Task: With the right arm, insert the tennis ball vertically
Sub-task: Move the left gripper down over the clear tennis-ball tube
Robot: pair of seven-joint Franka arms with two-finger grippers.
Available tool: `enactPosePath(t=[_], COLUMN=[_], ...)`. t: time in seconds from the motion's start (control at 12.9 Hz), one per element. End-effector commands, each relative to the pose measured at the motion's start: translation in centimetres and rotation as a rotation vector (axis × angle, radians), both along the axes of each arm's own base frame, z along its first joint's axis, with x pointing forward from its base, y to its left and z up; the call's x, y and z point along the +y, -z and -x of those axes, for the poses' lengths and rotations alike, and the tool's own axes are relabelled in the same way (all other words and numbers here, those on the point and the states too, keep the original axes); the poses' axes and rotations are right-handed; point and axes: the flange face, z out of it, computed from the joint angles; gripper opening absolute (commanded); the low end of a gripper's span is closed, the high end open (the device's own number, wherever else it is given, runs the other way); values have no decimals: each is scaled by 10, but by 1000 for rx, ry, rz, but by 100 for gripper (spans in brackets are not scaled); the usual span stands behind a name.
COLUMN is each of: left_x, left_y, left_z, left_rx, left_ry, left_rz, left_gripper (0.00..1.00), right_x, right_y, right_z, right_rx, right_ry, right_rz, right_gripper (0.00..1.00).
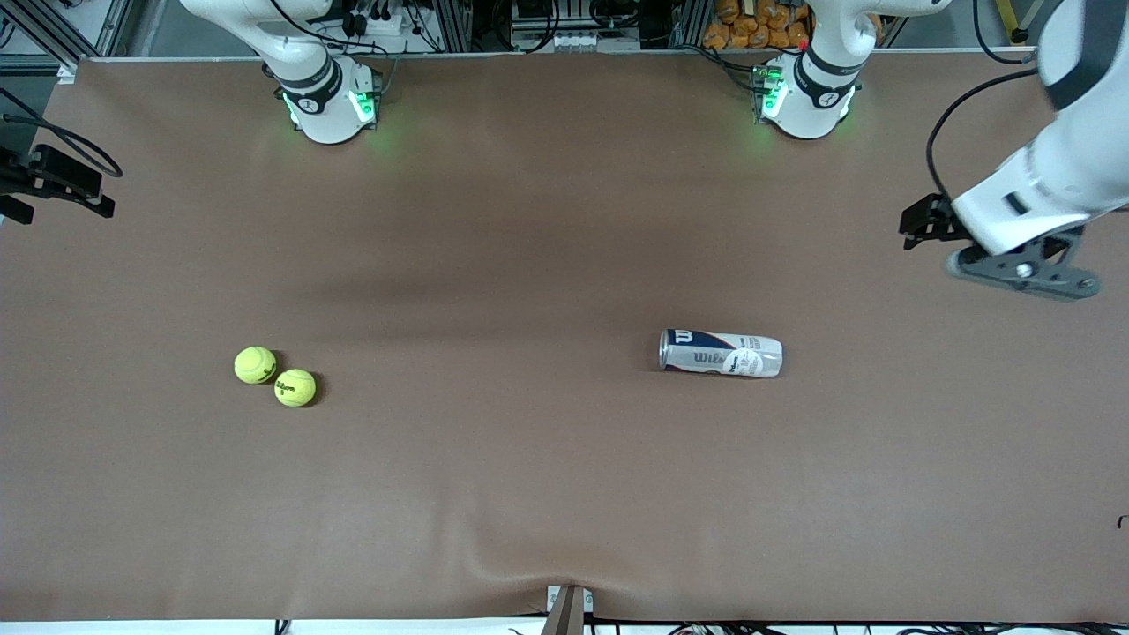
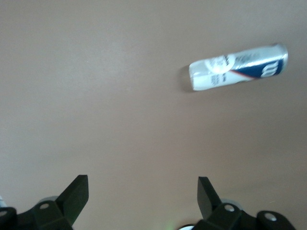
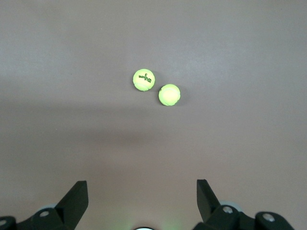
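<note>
Two yellow-green tennis balls lie side by side toward the right arm's end of the table: a plain one [image 1: 255, 364] [image 3: 169, 94] and a printed one [image 1: 295, 387] [image 3: 144, 79] slightly nearer the front camera. A white-and-blue ball can [image 1: 721, 353] [image 2: 238, 68] lies on its side toward the left arm's end. My right gripper [image 3: 142, 188] is open and empty, high above bare mat, well short of the balls; only a black part of its hand [image 1: 53, 181] shows in the front view. My left gripper [image 1: 1023, 269] [image 2: 143, 184] is moving, open and empty, raised off to the side of the can.
A brown mat [image 1: 529, 265] covers the whole table. Both arm bases [image 1: 328, 101] [image 1: 807, 93] stand along the edge farthest from the front camera. A small metal bracket [image 1: 569, 608] sits at the nearest edge, where the mat wrinkles.
</note>
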Motion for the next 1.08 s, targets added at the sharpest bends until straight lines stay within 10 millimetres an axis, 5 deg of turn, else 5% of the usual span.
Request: enactPosePath(t=[0.0,0.23,0.54,1.01], left_x=[-36,-51,-62,-106], left_y=[24,57,77,129], left_z=[-6,-14,-20,-31], left_rx=[32,94,129,163], left_ry=[113,181,328,539], left_rz=[-67,-78,-87,-120], left_gripper=[100,100,100,100], right_x=[-3,-3,-3,-4], right_y=[-3,-4,-4,-3], right_z=[7,7,7,7], right_rx=[-1,-3,-3,-1], right_ry=[-1,-2,-2,0], right_rz=[-17,-17,-17,-17], right_gripper=[100,100,100,100])
